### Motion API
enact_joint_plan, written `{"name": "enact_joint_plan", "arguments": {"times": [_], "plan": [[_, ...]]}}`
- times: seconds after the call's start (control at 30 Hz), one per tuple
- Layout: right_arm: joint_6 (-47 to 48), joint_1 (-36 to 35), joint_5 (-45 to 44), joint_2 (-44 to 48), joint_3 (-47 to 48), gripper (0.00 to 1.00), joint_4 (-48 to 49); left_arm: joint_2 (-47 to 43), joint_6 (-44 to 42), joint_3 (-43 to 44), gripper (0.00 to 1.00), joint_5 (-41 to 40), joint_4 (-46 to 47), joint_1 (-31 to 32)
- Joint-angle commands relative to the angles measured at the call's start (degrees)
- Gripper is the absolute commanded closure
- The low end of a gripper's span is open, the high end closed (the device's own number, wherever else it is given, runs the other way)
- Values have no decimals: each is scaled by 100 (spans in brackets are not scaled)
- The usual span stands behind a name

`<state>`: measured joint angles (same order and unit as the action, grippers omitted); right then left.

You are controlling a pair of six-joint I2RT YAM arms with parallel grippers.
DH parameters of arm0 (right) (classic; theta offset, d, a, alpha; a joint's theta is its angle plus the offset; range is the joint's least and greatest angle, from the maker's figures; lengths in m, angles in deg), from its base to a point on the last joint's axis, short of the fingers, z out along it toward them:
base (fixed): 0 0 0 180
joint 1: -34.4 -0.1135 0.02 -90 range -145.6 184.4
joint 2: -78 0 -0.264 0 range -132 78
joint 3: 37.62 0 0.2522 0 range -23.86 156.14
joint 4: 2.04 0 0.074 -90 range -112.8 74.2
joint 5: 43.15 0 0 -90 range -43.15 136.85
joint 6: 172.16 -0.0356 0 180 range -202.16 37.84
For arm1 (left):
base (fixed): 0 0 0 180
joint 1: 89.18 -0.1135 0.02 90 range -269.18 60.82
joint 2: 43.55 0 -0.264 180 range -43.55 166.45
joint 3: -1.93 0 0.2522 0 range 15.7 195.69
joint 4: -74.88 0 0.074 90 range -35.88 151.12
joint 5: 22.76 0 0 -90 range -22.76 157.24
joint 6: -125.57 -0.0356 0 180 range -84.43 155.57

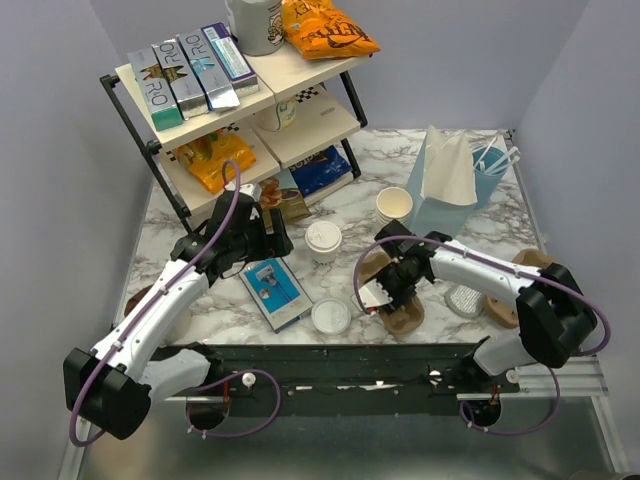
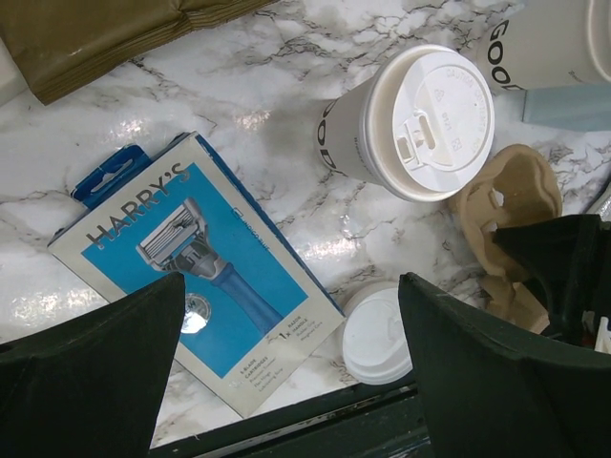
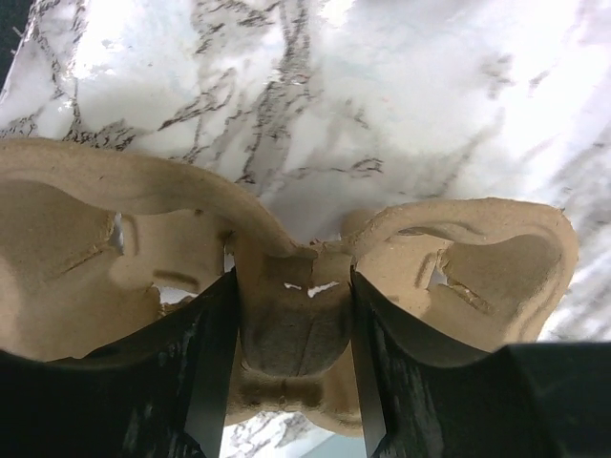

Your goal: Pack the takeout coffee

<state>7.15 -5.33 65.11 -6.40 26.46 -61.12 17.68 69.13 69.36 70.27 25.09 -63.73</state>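
Leftmost, the left gripper (image 2: 291,286) is held wide open over the razor box (image 2: 191,277). The coffee cup (image 1: 323,240) stands upright just to its right, judged nearer this arm, with bare marble around it. Further right, the right gripper (image 3: 291,315) is closing on the cup carrier (image 3: 458,267) at its middle ridge.

coffee (image 1: 323,240) apparently reachable, razor box (image 1: 275,290) just beside.
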Motion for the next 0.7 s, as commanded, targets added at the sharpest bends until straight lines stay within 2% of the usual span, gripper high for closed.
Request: {"name": "enact_joint_plan", "arguments": {"times": [0.0,0.13,0.27,0.47,0.57,0.6,0.67], "plan": [[-108,0,-76,450,328,45,-275,-129,27,-102,1,-4,193,-32],[-256,9,-279,732,758,45,-424,-225,115,-216,1,101,289,-23],[-503,9,-288,951,1531,50,-758,-349,221,-331,1,154,412,-32],[-1205,9,-543,1487,2340,50,-373,-568,378,-419,1,400,650,-32],[-1934,9,-411,1855,2500,50,302,-788,467,-419,1,681,974,-31],[-2153,9,-489,1953,2482,50,870,-823,554,-445,1,803,1149,-23],[-3197,9,-945,2286,2307,50,1689,-841,747,-428,1,1032,1624,-23]]}}
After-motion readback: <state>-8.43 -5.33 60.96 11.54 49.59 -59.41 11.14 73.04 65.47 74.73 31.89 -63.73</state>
